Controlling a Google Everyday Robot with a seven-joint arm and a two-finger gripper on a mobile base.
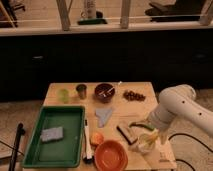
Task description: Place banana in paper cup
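The pale yellow banana (148, 136) lies across the top of the short white paper cup (140, 147) near the table's front right corner. I cannot tell whether it rests inside the cup or on its rim. My gripper (150, 128), at the end of the white arm (176, 106) reaching in from the right, hangs just above the banana and the cup. Its jaws stand open, with nothing visibly clamped between them.
On the wooden table (142, 90): orange bowl (110, 155), green tray (55, 136) holding a grey sponge (52, 134), green cup (63, 95), metal cup (81, 91), dark bowl (104, 91) with a spoon, brown cluster (133, 95), grey cloth (104, 116), dark block (125, 131), orange fruit (97, 138).
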